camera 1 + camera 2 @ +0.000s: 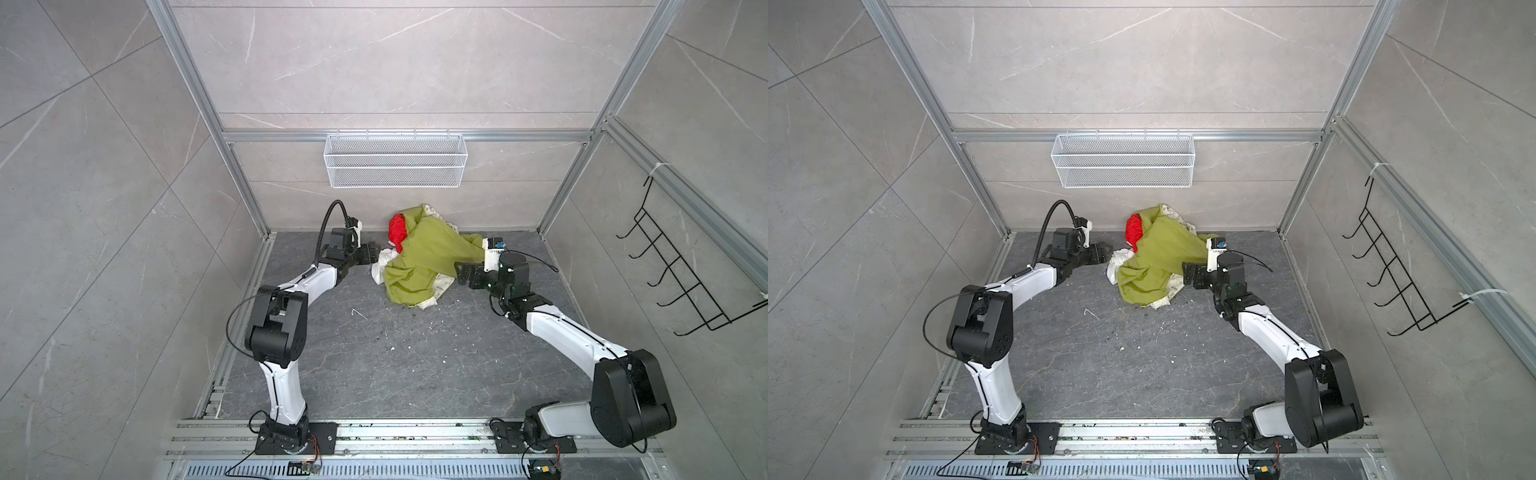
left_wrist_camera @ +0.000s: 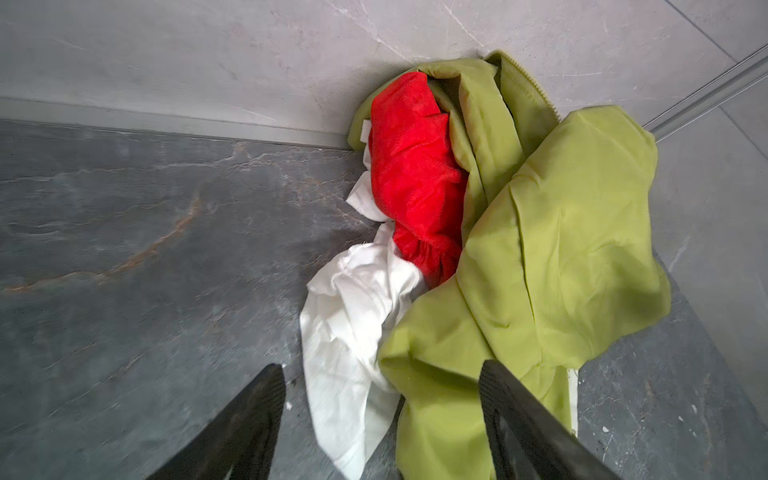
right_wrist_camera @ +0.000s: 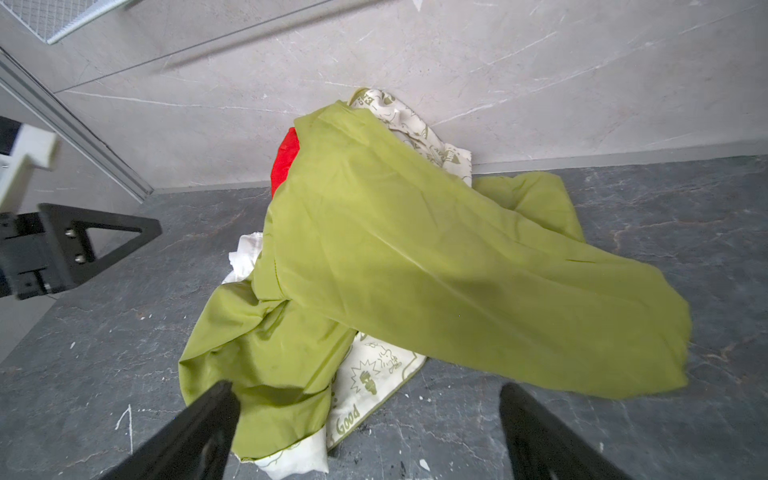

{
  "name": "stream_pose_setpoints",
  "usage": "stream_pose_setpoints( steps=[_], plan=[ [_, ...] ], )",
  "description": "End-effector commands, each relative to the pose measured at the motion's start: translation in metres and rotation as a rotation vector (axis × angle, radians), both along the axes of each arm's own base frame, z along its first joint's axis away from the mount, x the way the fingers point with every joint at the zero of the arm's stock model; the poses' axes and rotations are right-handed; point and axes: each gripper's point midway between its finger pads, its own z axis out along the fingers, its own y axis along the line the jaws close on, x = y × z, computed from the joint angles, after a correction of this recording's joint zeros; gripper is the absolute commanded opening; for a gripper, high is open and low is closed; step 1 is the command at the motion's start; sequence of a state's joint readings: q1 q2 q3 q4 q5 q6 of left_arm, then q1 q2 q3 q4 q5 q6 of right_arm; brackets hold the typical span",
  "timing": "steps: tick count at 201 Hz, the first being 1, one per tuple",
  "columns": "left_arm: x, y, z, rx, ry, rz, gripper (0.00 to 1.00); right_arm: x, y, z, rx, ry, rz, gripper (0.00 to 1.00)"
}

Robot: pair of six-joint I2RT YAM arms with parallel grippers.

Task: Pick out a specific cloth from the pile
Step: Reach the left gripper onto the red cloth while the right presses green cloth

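Tangling is the main risk: the red cloth sits bunched at the far left of the pile, up against the back wall; only part of it shows, since a fold of the olive-green cloth wraps over its right side and far end; the white cloth touches its near edge and trails nearer across the floor; a printed cream cloth pokes out beneath the green at the near right and at the far side.

The left gripper hovers well up at the left edge of the pile, jaws apart and clamping nothing; below them lie the white cloth and the green hem, not the red, which is farther on; closing where it is would likely pinch no fabric, so I judge it must reach farther in first. A pull on the red could drag the green fold and the white along, as all three overlap; a shallow pinch may also slip off.

The right gripper stands wide open at the right of the pile, holding nothing, one jaw over the green edge; it could snag that edge.
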State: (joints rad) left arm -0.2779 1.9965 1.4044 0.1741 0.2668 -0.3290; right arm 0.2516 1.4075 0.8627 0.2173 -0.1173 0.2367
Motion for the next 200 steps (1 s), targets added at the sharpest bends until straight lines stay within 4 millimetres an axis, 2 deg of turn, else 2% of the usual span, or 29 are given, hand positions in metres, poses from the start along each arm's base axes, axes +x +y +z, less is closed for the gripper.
stream_pose_setpoints(
  steps=[1,28,69,77,83,85,89,144,200],
  plan=[
    [0.025,-0.016,0.021,-0.124,-0.07,-0.052,0.72,0.006,0.01,0.019,0.03,-0.029,0.029,1.0],
    [0.04,-0.03,0.014,-0.184,-0.056,-0.092,0.71,0.01,0.011,0.027,0.035,-0.048,0.029,1.0],
    [0.062,-0.043,-0.002,-0.235,-0.012,-0.127,0.7,0.016,0.022,0.024,0.06,-0.012,0.075,1.0],
    [0.065,-0.045,-0.003,-0.246,-0.014,-0.128,0.7,0.016,0.024,0.022,0.061,-0.01,0.078,1.0],
    [0.067,-0.047,0.003,-0.257,-0.025,-0.134,0.7,0.017,0.025,0.023,0.062,-0.012,0.08,1.0],
    [0.068,-0.047,-0.01,-0.256,-0.005,-0.132,0.7,0.017,0.024,0.022,0.061,-0.011,0.078,1.0],
    [0.07,-0.048,-0.014,-0.261,0.001,-0.133,0.71,0.018,0.025,0.021,0.061,-0.011,0.08,1.0],
    [0.087,-0.061,-0.03,-0.326,0.049,-0.156,0.7,0.023,0.036,0.015,0.055,0.009,0.101,1.0],
    [0.099,-0.069,-0.035,-0.397,0.068,-0.163,0.65,0.023,0.047,0.008,0.049,0.028,0.123,1.0]
  ],
)
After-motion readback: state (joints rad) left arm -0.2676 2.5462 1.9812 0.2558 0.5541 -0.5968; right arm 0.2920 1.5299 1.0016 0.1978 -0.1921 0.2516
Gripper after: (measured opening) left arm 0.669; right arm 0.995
